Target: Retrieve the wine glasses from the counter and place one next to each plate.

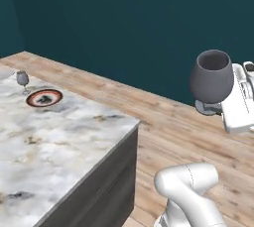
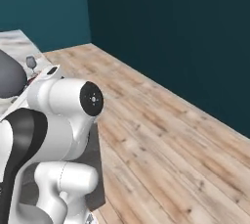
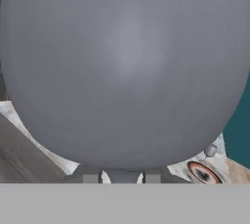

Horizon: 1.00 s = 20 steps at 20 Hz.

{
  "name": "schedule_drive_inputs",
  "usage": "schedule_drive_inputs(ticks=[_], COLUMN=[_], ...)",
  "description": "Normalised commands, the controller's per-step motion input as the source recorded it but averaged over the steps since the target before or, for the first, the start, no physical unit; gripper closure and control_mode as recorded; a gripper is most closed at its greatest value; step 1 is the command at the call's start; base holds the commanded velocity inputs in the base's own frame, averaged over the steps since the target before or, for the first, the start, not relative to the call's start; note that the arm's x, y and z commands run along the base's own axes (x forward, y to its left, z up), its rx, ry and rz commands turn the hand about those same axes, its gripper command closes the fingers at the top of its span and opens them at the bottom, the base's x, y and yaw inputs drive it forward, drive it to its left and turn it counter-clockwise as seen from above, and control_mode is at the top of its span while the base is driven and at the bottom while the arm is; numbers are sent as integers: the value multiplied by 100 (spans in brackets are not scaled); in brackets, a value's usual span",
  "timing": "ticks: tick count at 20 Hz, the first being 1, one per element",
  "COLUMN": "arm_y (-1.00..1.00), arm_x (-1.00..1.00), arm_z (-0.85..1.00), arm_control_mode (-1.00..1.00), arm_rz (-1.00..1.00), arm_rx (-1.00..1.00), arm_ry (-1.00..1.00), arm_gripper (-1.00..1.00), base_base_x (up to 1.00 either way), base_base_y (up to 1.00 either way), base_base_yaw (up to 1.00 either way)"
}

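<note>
Gripped low at the stem by gripper: smoky wine glass, likely light, slick, fragile. Far off: red-rimmed plate, second glass near marble counter's far edge.

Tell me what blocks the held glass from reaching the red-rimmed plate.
Nothing visible does. The glass hangs upright in the pincer over the wood floor, and bare marble counter lies between it and the plate, where a second glass already stands beside it.

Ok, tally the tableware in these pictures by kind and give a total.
Wine glasses: 2, one held upright by its stem in the fingers, one small on the marble top beside the plate.
Plates: 1, red-rimmed.
Total: 3.
</note>
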Motion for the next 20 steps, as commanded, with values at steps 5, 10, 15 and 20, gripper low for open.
schedule_drive_inputs(ticks=[5,10,15,20], arm_y=[0,0,0,0], arm_x=[0,0,0,0], arm_z=[0,0,0,0], arm_control_mode=[100,100,100,100], arm_rz=[0,0,0,0], arm_rx=[0,0,0,0], arm_ry=[0,0,0,0], arm_gripper=[100,100,100,100], base_base_x=[100,100,83,10], base_base_y=[-44,-27,-69,-100], base_base_yaw=[61,77,62,52])
